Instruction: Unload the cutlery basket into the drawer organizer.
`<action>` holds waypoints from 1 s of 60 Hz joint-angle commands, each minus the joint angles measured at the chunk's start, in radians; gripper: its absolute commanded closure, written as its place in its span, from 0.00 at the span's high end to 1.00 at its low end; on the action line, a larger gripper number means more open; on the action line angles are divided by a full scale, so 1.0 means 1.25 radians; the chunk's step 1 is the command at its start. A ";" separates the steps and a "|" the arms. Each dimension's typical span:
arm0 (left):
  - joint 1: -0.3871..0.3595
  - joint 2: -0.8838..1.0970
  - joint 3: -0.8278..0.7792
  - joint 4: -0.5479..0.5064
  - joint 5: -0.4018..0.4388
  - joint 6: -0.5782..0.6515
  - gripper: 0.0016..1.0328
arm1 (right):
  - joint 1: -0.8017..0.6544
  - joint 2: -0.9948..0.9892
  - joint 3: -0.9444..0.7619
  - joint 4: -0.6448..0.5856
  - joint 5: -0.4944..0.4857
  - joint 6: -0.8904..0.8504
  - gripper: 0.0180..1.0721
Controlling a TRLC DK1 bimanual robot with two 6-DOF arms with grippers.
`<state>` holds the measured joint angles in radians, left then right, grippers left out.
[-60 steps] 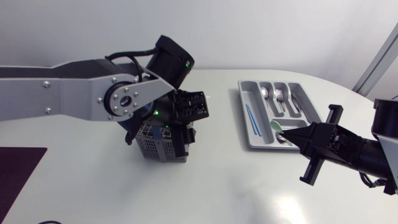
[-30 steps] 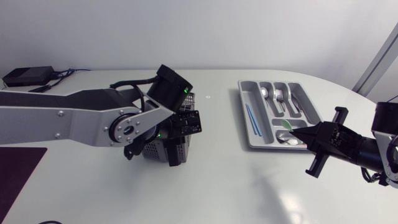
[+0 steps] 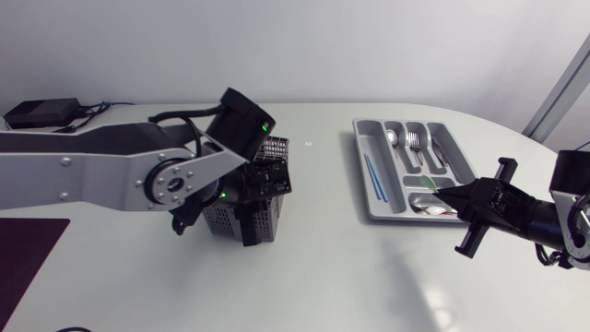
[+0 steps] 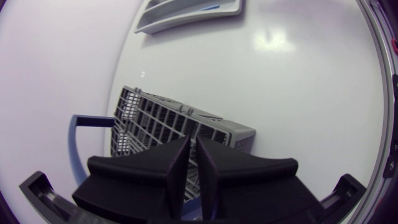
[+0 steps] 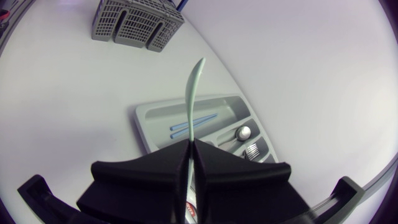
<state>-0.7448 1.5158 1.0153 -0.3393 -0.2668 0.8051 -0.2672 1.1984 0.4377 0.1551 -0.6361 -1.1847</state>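
The grey cutlery basket (image 3: pixel 221 219) stands left of the table's middle, and my left gripper (image 3: pixel 251 217) is down over its right end. In the left wrist view the left gripper (image 4: pixel 191 140) has its fingers almost together just above the basket (image 4: pixel 161 118); part of the basket's blue handle shows in the thin slit between them. My right gripper (image 3: pixel 452 198) hovers at the near right corner of the grey drawer organizer (image 3: pixel 364 157). It is shut on a pale green utensil (image 5: pixel 194 93) that points out over the organizer (image 5: pixel 149 121). The basket (image 5: pixel 137 22) lies far ahead of it.
The organizer holds two blue sticks (image 3: pixel 373 175), a metal spoon (image 3: pixel 392 136) and a fork (image 3: pixel 412 143) in separate slots. A black box (image 3: pixel 41 112) sits at the back left. A dark mat (image 3: pixel 28 249) lies at the left edge.
My left gripper's fingers have closed at the basket, and the left arm has shifted and sunk a little. My right gripper has drawn back to the right with the green utensil.
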 commanded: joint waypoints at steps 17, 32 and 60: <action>-0.056 -0.184 -0.018 0.010 0.004 -0.059 0.66 | -0.078 0.245 0.097 0.136 0.008 -0.115 0.06; -0.045 -0.247 -0.061 -0.003 0.005 -0.062 0.69 | -0.111 0.368 0.137 0.163 0.039 -0.192 0.06; 0.019 -0.336 -0.121 -0.050 0.029 -0.087 0.89 | -0.110 0.354 0.109 0.168 0.089 -0.211 0.87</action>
<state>-0.7353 1.1229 0.9031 -0.3862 -0.2394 0.7269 -0.4015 1.6737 0.5983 0.3626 -0.5293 -1.4219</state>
